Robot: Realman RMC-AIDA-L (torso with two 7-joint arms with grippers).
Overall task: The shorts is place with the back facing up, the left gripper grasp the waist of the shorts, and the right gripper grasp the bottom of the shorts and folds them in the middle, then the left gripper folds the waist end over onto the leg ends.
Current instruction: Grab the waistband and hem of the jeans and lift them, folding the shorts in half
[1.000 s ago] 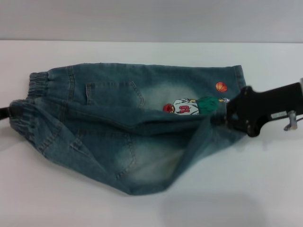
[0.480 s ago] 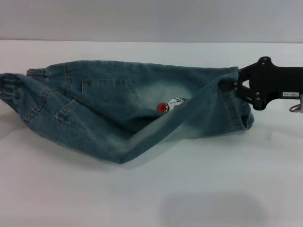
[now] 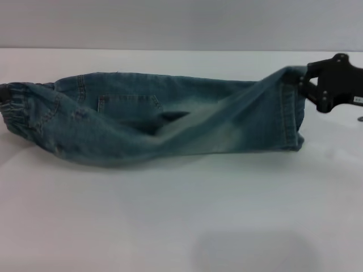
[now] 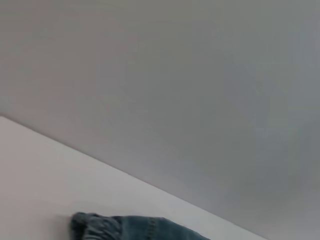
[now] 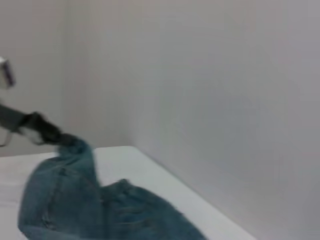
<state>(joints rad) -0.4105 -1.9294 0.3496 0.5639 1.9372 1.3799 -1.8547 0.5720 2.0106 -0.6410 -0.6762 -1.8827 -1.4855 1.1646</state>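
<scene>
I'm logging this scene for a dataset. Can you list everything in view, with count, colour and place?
shorts: one, faded blue denim, lying lengthwise across the table, folded along the middle.
waist of the shorts: one gathered elastic band, darker blue, at the robot's left end.
leg ends: flat stitched hems, blue, at the robot's right end, the upper corner lifted.
table: one, white, under the shorts.
wall: grey, behind the table.
right gripper: one, black, at the right edge, shut on the lifted hem corner.
left gripper: one, black, at the waist end; seen far off from the right wrist, with just its tip at the head view's left edge.
</scene>
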